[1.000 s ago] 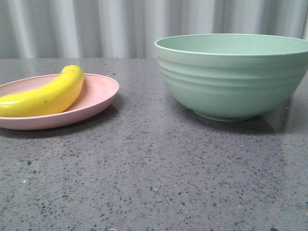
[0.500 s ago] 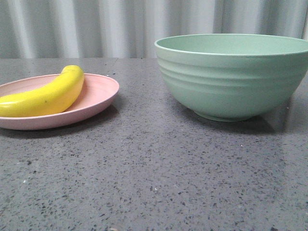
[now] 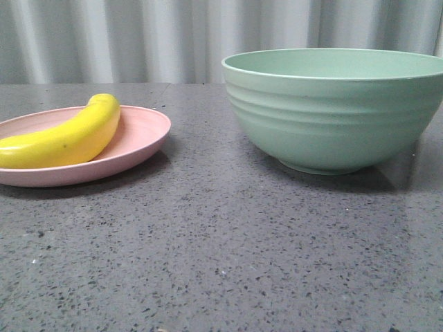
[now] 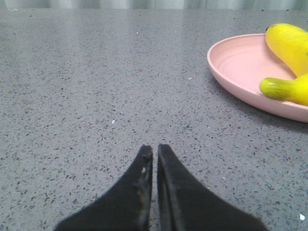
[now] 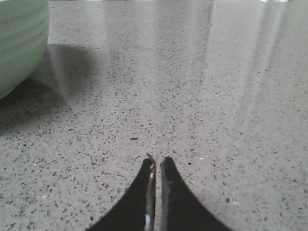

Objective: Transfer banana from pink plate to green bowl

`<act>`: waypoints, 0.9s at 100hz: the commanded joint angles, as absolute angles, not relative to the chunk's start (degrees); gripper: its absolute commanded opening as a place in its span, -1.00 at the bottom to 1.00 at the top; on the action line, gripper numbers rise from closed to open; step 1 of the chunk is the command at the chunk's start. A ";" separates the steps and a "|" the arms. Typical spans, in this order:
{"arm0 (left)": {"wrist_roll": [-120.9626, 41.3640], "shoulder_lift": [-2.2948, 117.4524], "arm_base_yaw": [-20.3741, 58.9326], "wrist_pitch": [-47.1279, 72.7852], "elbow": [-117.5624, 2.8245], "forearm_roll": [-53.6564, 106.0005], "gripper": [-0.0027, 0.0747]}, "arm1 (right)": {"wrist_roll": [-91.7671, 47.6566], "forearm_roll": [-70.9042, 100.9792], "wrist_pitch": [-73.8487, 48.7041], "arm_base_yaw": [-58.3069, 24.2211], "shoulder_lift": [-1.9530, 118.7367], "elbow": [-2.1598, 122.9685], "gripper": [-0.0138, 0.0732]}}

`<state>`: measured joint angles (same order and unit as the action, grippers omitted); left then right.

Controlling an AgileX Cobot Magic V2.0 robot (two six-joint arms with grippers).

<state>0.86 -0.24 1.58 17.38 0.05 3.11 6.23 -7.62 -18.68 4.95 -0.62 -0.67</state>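
The yellow banana (image 3: 66,135) lies on the pink plate (image 3: 142,135) at the left of the table. The green bowl (image 3: 332,111) stands upright at the right, apart from the plate. Neither gripper shows in the front view. In the left wrist view my left gripper (image 4: 155,149) is shut and empty over the bare table, with the pink plate (image 4: 236,72) and the banana (image 4: 291,45) off to one side. In the right wrist view my right gripper (image 5: 157,161) is shut and empty over the table, with the green bowl (image 5: 19,38) at the frame's edge.
The table (image 3: 221,249) is dark grey speckled stone. A pale corrugated wall (image 3: 138,38) runs behind it.
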 commanded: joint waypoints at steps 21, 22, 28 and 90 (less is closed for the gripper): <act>1.29 -1.85 1.59 10.95 0.58 3.41 -0.98 | 6.09 -8.45 -11.23 5.35 -1.93 -1.78 -0.85; 1.29 -1.85 1.59 10.95 0.58 3.41 -0.98 | 6.09 -8.45 -10.79 5.35 -1.93 -1.78 -0.85; 1.29 -1.85 1.59 10.50 0.58 3.41 -0.98 | 6.09 -8.45 -9.30 5.35 -1.93 -1.78 -0.85; 1.29 -1.85 1.59 1.57 0.58 3.41 -0.98 | 6.09 -8.20 -0.77 5.35 -1.93 -1.78 -0.85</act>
<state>0.86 -0.24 1.58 6.97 0.05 3.11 6.23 -7.73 -5.56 4.95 -0.62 -0.67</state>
